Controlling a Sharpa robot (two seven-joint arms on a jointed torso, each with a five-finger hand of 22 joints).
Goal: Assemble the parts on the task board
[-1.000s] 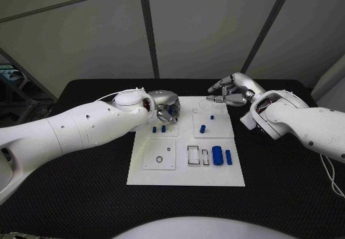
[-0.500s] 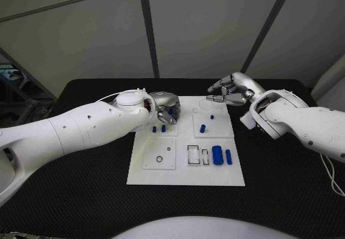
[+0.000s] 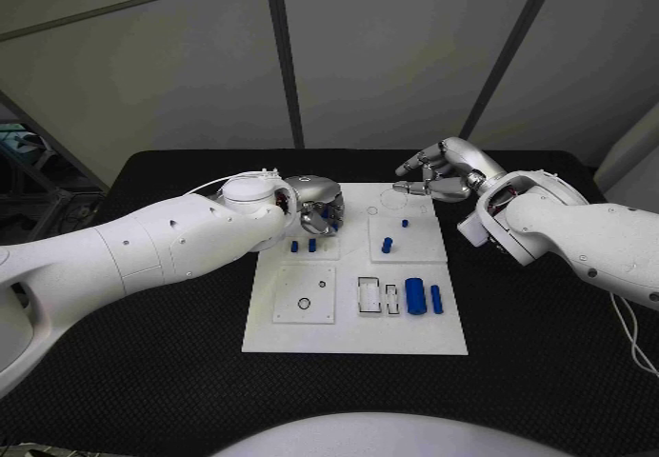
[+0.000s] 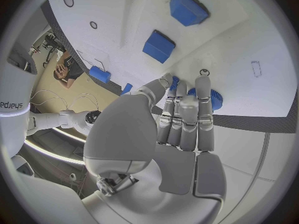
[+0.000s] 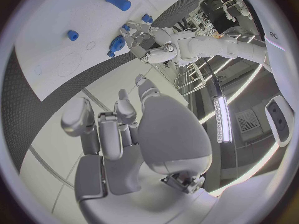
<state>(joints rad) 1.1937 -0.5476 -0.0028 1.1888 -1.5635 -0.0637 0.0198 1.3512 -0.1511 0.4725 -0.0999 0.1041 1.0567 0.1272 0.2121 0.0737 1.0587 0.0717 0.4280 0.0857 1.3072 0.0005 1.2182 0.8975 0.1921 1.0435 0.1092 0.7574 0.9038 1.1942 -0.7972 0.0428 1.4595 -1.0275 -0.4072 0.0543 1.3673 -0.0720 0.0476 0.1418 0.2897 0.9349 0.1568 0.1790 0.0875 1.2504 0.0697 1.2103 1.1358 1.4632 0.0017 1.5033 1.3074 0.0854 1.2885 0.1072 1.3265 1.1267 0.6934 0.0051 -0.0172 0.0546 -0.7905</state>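
The white task board (image 3: 356,333) lies in the middle of the table. My left hand (image 3: 317,213) hovers over its far left part with a blue toothed wheel (image 4: 212,98) on the board beneath its fingertips (image 4: 187,92); the right wrist view shows that wheel (image 5: 115,44) under the left hand (image 5: 149,42). Two short blue pegs (image 3: 302,247) stand just in front of that hand. My right hand (image 3: 440,175) hangs over the board's far right corner, fingers loosely bent, holding nothing. Further blue parts: a peg (image 3: 389,247), a thick cylinder (image 3: 415,296) and a thin one (image 3: 437,300).
A white rectangular frame (image 3: 369,296) lies beside the thick cylinder. A black ring (image 3: 304,305) and a smaller ring (image 3: 323,284) sit on the board's near left panel. Black table (image 3: 137,381) surrounds the board on all sides.
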